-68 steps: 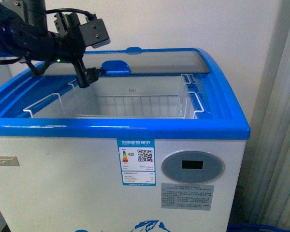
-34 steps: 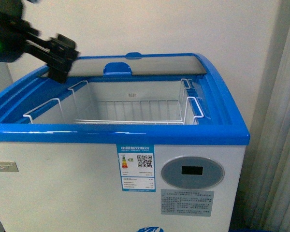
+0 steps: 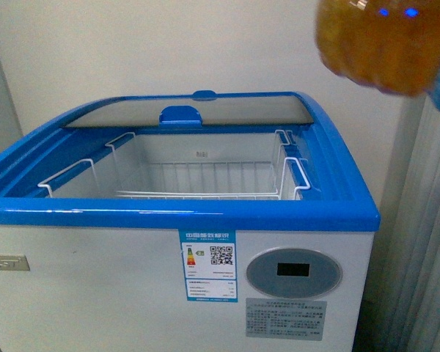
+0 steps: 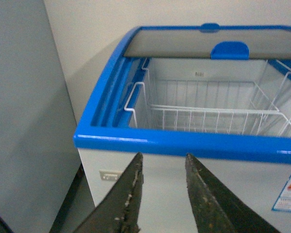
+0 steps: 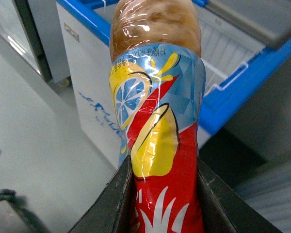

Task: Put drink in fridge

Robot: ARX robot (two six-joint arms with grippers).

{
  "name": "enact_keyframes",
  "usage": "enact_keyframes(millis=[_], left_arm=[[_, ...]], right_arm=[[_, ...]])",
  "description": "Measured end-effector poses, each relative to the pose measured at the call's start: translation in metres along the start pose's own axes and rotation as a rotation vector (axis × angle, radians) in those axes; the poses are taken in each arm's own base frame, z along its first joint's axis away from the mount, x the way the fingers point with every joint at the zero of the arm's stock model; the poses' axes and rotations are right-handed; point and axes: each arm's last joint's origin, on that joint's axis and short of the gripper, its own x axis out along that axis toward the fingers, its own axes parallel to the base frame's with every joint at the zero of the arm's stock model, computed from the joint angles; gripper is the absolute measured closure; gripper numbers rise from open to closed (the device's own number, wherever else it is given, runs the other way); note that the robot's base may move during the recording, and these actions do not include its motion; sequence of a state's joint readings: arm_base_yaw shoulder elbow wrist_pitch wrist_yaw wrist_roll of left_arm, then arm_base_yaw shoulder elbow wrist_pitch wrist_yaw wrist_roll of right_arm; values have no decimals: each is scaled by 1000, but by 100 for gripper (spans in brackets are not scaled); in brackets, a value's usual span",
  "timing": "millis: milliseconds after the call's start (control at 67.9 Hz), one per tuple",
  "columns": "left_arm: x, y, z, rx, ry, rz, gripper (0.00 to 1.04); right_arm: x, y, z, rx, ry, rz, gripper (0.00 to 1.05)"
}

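Observation:
The fridge (image 3: 176,205) is a white chest freezer with a blue rim. Its near glass lid is slid back, so the white wire basket (image 3: 205,172) inside shows. The drink (image 5: 157,116) has amber liquid and a red, yellow and blue label. My right gripper (image 5: 162,182) is shut on its labelled body. In the front view the drink's amber end (image 3: 385,44) hangs blurred at the top right, above the fridge's right side. My left gripper (image 4: 162,162) is open and empty, in front of the fridge's front rim (image 4: 184,143). The cap is out of view.
A tall grey cabinet (image 4: 24,121) stands close to the fridge's left side. A white wall is behind the fridge. Pale curtains (image 3: 425,242) hang to its right. The slid-back glass lid (image 3: 198,110) covers the rear part of the opening.
My left arm has left the front view; it was over the fridge's left rim and went off to the left. The drink has come into view at the top right.

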State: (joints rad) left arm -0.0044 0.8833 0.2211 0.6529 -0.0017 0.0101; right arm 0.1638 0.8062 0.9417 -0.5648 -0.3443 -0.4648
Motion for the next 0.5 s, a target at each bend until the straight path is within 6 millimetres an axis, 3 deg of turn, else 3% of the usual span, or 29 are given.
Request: enact_keyframes(millis=[74,147,236,353,500], left_arm=[[-7,0,-4,-4,-8,-1,102],[-12,0,-8,-5,-6,-1,102],[-22,0,-15,-5,-5,-1,102],[-32,0,-21,-5,-4,-1,102],[-41,0,-25,-5,-4,-1,102]], right_arm=[[21,-14,14,-110,17,-8,75],[55,-29,26,-242,59,-17,75],[134,-45,36,-435,175,21,75],[216,-40,48,-612,241,89,75],[263,-36,70,-702,235,83,75]])
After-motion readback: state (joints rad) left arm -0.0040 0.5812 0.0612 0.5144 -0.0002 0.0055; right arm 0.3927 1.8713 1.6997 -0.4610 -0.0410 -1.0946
